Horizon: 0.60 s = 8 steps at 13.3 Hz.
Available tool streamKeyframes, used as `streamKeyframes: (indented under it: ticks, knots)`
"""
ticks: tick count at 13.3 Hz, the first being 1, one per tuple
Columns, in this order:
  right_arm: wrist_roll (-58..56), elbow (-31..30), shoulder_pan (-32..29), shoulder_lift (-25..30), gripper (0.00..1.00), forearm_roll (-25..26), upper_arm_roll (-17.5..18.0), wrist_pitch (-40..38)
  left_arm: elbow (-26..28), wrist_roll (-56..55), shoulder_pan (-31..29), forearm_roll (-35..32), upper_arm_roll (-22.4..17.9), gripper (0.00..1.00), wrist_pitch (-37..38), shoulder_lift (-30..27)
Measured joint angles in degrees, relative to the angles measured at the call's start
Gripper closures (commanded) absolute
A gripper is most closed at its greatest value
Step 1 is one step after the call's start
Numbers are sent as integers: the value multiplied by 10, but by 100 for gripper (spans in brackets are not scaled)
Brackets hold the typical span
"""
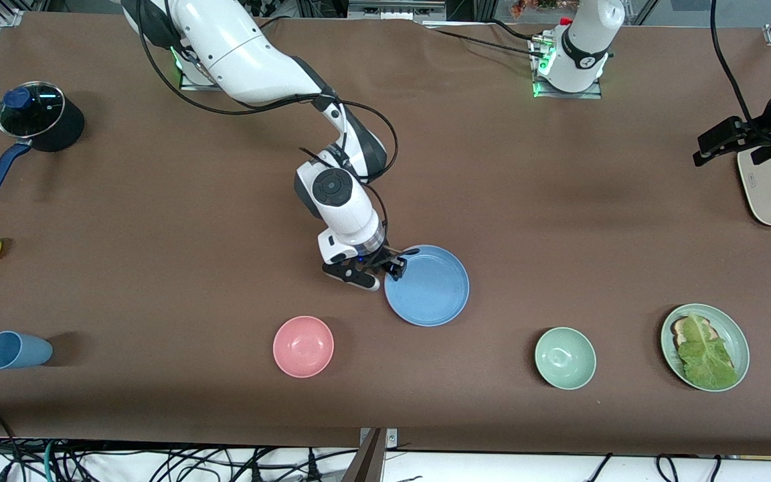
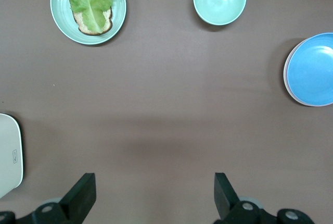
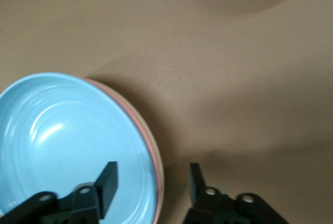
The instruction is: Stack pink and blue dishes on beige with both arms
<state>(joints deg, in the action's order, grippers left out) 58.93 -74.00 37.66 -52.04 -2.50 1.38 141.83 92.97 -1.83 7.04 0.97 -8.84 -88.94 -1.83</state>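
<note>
My right gripper stands open astride the rim of the blue plate, which tops the pink plate and beige plate mid-surface, while my left gripper waits open above bare surface.

The front camera is looking down from high across the brown cloth-covered table, facing both arm bases. The left wrist camera is hanging well above the table, looking straight down past its black two-finger claw. The right wrist camera is sitting very close over the round blue plastic plate. All three views are sharing this plate.
</note>
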Motion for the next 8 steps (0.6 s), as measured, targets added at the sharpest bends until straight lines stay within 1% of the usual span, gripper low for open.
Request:
streamKeyframes:
  ticks: [3,6,8]
  knots:
    - [-36,15,-6,22,0,18,-22,-97,-2,0,0,0,0,0,0,2]
    - [-118,21,-22,66,0,18,-54,-195,-1,16,0,0,0,0,1,9]
    - [-164,22,-35,101,0,19,-69,-241,-1,33,-1,0,-1,0,1,14]
